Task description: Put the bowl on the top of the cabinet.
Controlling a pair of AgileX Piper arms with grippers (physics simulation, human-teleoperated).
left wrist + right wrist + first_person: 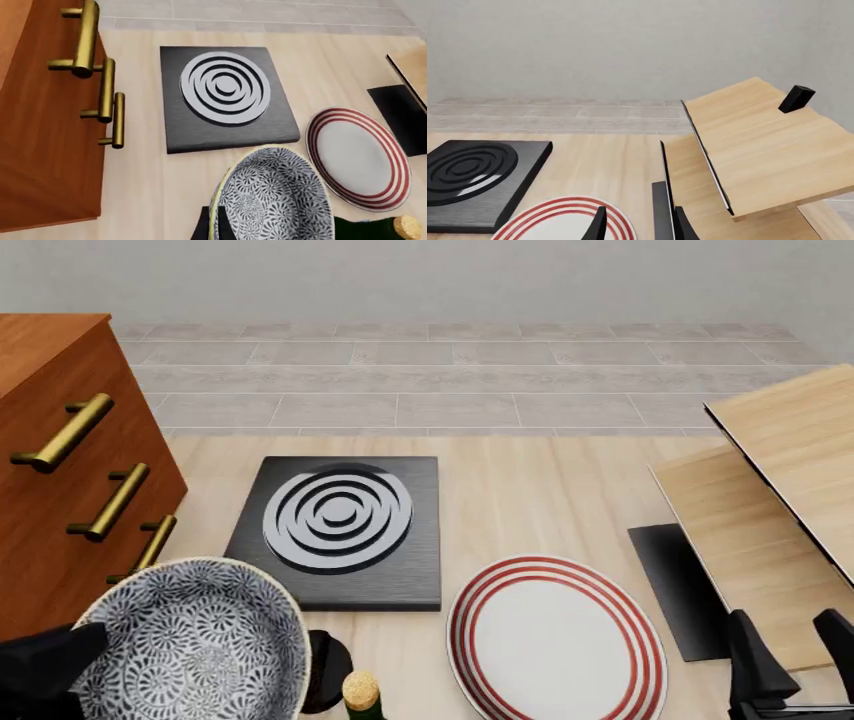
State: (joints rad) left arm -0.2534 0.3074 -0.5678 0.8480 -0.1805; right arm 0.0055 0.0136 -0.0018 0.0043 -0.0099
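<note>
Far left, front view: cabinet (60,480), reddish-brown, three brass handles (64,432), top edge just in frame, nothing seen on it. Low left: bowl (194,645), blue-black floral w/ cream rim, tilted, raised off the surface (534,500), not yet on the cabinet. Left gripper (47,665) at bowl's near-left rim; jaws apparently pinched on the rim, dark finger also visible under the bowl in left wrist view, contact itself mostly hidden. Centre: black hob w/ grey rings (340,525), small cork-topped bottle (360,695) just beside the bowl. Right of that: white plate w/ red rings (554,640), flat, untouched. Far right: pale wood shelf unit (774,510). Bottom right: right gripper (787,665), jaws parted, holding nothing, idle near the shelf.

Handling, judged: glazed ceramic, stiff, fairly heavy for a rim pinch, slippery, breakable. Rim grip only realistic hold; likely to swing or slip if tilted more. Best kept level, lifted high over cabinet edge, set down gently.
</note>
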